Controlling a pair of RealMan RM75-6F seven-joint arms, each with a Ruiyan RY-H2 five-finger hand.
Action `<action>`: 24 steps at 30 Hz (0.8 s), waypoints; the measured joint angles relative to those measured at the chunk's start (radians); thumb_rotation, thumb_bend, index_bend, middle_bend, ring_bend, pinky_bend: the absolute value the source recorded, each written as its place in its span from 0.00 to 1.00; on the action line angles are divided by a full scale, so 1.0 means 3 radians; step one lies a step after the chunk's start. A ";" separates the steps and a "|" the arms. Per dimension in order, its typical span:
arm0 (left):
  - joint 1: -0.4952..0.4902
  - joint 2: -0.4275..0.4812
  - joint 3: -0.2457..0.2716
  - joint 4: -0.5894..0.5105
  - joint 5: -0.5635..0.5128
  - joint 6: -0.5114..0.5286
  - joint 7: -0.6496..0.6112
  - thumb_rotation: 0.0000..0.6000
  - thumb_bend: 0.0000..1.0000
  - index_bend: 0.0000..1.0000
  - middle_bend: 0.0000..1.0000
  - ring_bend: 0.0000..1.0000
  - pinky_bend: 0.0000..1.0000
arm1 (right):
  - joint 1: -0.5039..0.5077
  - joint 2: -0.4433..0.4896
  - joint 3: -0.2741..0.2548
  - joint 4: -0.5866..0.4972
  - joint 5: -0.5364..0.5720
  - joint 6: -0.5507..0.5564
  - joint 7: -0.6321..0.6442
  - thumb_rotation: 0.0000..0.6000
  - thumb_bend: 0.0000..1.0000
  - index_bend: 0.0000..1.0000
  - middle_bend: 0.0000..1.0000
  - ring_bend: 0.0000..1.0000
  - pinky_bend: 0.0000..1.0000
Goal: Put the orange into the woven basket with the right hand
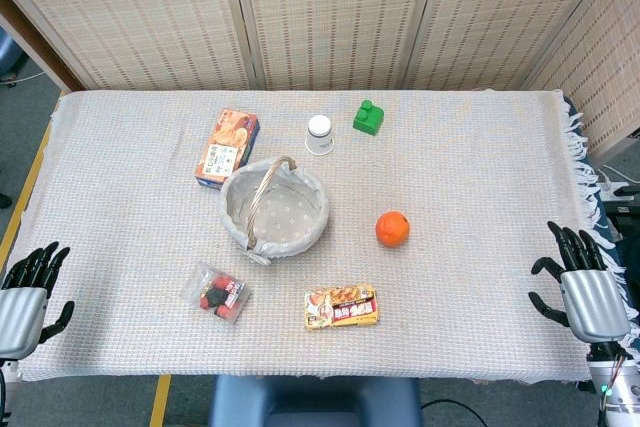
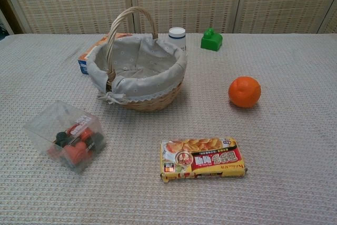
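The orange point(image 1: 392, 229) point(image 2: 244, 91) lies on the cloth right of the woven basket point(image 1: 310, 232) point(image 2: 152, 101), a short gap between them. The basket has a pale lining and an upright handle, and nothing shows inside it. My right hand point(image 1: 585, 282) hangs at the table's right edge, fingers apart, holding nothing, well away from the orange. At the left edge my left hand point(image 1: 28, 292) is likewise spread and holds nothing. Neither hand shows in the chest view.
Near the front edge lie a snack packet point(image 1: 342, 307) point(image 2: 202, 158) and a clear box of small items point(image 1: 218, 293) point(image 2: 68, 136). Behind the basket stand an orange carton point(image 1: 228, 148), a white jar point(image 1: 319, 134) point(image 2: 177, 35) and a green block point(image 1: 368, 117) point(image 2: 211, 40).
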 measured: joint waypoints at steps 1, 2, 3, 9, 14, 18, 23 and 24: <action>-0.0005 -0.0001 -0.0004 -0.0010 -0.0006 -0.0005 0.0001 1.00 0.38 0.00 0.00 0.00 0.12 | 0.0004 0.0014 -0.0001 -0.0007 0.0026 -0.0026 -0.0004 1.00 0.12 0.50 0.00 0.00 0.00; -0.0008 -0.0002 -0.0007 -0.0012 -0.0005 -0.0005 0.0004 1.00 0.38 0.00 0.00 0.00 0.12 | 0.0005 0.0025 -0.0001 -0.0011 0.0036 -0.0034 -0.0002 1.00 0.12 0.50 0.00 0.00 0.00; -0.0011 -0.0005 -0.0007 -0.0012 0.0001 -0.0004 0.0011 1.00 0.38 0.00 0.00 0.00 0.12 | 0.0004 0.0032 -0.0002 -0.0013 0.0041 -0.0035 0.0002 1.00 0.12 0.51 0.00 0.00 0.00; -0.0007 -0.0025 0.0005 -0.0001 0.0084 0.0058 0.0003 1.00 0.38 0.00 0.00 0.00 0.12 | 0.0003 0.0060 -0.0016 -0.0057 0.0050 -0.0064 0.0030 1.00 0.12 0.52 0.00 0.00 0.00; -0.0010 -0.0019 -0.0002 0.0010 0.0031 0.0015 -0.0097 1.00 0.38 0.00 0.00 0.00 0.12 | 0.0030 0.0095 -0.0026 -0.0218 0.0106 -0.0175 0.0011 1.00 0.10 0.54 0.00 0.00 0.00; -0.0016 0.0004 -0.0001 0.0004 0.0037 -0.0002 -0.0180 1.00 0.38 0.00 0.00 0.00 0.12 | 0.0085 0.0125 -0.0007 -0.0376 0.0186 -0.0281 -0.0146 1.00 0.01 0.28 0.00 0.00 0.00; -0.0018 0.0011 0.0010 0.0006 0.0061 -0.0003 -0.0228 1.00 0.38 0.00 0.00 0.00 0.12 | 0.0180 0.0097 0.0063 -0.0575 0.0373 -0.0385 -0.0579 1.00 0.00 0.00 0.00 0.00 0.00; -0.0017 0.0014 0.0010 0.0002 0.0053 -0.0007 -0.0235 1.00 0.38 0.00 0.00 0.00 0.12 | 0.0202 0.0082 0.0080 -0.0613 0.0418 -0.0406 -0.0660 1.00 0.00 0.00 0.00 0.00 0.00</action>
